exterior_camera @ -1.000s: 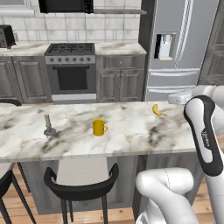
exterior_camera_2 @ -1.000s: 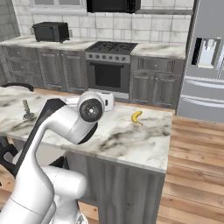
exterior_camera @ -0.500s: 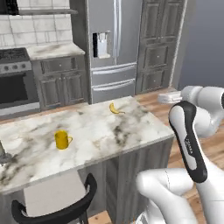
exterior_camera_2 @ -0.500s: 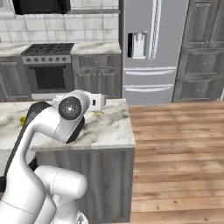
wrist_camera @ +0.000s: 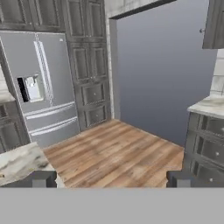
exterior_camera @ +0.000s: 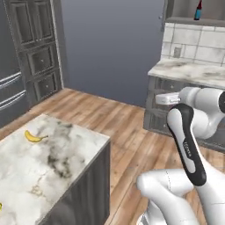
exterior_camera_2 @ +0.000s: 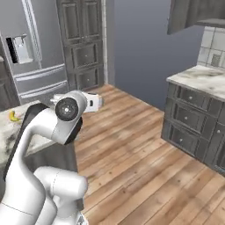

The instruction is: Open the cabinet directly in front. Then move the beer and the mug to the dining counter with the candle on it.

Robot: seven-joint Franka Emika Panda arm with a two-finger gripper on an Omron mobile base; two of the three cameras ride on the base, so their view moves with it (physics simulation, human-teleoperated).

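Note:
The beer [exterior_camera: 198,9] stands on a shelf of the dark grey wall cabinet [exterior_camera: 193,20] at the top right, above the tiled worktop. The cabinet door [exterior_camera_2: 193,15] hangs swung out; the hand view catches it [wrist_camera: 214,24] with a small knob. The dining counter [exterior_camera: 52,171] fills the lower left, its marble corner toward me. My gripper [wrist_camera: 111,179] is open, its fingertips [wrist_camera: 41,179] wide apart with nothing between them, held in mid-air over the wooden floor and far from the cabinet. The mug and the candle are out of view.
A banana [exterior_camera: 33,137] lies on the dining counter. A marble worktop [exterior_camera_2: 197,77] with grey drawers [exterior_camera_2: 193,125] runs along the right. A steel fridge [exterior_camera_2: 30,52] and tall dark cabinets [exterior_camera_2: 83,44] stand at the left. Wooden floor [exterior_camera_2: 132,149] lies between.
The base has turned right, so the whole scene has swept left: stove and mug have left the picture, and the wall cabinet with the beer has come in. The gripper stays open.

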